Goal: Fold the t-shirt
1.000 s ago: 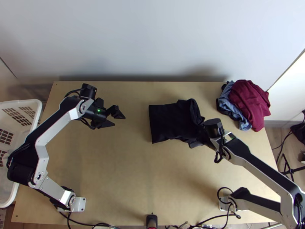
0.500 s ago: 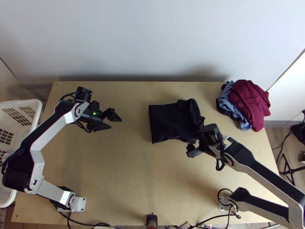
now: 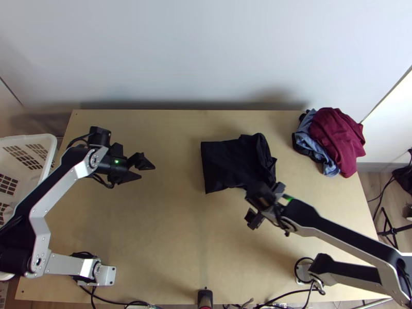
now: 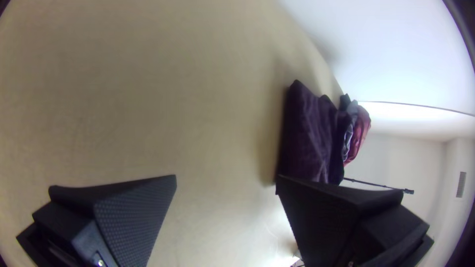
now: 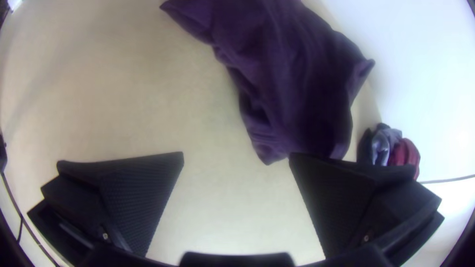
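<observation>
While the dark t-shirt lies on the light wooden table, near the middle and closer to the far edge, I have both grippers wide apart with nothing in them. The t-shirt is folded into a small, boxy shape, flat and neat on its left side and crumpled on its right side. My left arm goes out to the left from its base, bends at the elbow, and then slants back up and in over the table. Its gripper points right, toward the t-shirt, and sits well apart from it, with a big gap between its two black fingers. My right arm goes out to the right from its base, bends like a big V lying on its side, and comes back in on a slant. Its gripper is by the near right corner of the t-shirt, and I see a big gap between its fingers too. I can't tell if it touches the cloth. In the right wrist view, the t-shirt spreads out past those fingers. Off to the right of the t-shirt, a dark red cloth and a blue cloth lie in a pile. A white basket stands by the left edge of the table.
</observation>
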You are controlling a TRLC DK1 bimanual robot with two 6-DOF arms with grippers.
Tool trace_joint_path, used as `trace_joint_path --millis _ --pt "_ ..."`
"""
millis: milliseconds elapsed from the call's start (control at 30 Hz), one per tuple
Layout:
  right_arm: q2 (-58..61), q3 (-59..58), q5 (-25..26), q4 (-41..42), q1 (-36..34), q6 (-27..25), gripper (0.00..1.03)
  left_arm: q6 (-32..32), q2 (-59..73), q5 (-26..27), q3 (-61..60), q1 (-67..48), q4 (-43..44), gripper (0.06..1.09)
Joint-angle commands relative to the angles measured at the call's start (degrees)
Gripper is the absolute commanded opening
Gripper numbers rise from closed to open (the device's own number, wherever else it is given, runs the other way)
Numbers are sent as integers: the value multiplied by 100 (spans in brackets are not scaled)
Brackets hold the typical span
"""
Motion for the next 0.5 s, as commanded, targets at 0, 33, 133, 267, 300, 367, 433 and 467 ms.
trace_joint_path --millis 0,33,133,267,300,367,433,467 --pt "960 238 562 295 527 -602 99 44 -393 34 -350 293 170 104" --pt "1092 273 606 400 571 -673 99 70 -428 43 -368 355 170 104" --pt "1426 414 746 796 623 -936 99 96 -568 87 -455 522 162 104" --pt "1742 554 843 1147 588 -1218 99 193 -832 131 -622 698 162 104" --pt "1786 554 887 1244 579 -1279 99 228 -885 148 -666 742 153 104" --pt "1874 554 931 1358 553 -1393 99 290 -955 236 -728 847 153 104" --pt "1953 545 984 1560 483 -1499 99 316 -990 271 -772 935 153 104" --pt "1988 545 984 1622 412 -1534 99 334 -999 289 -798 961 153 104"
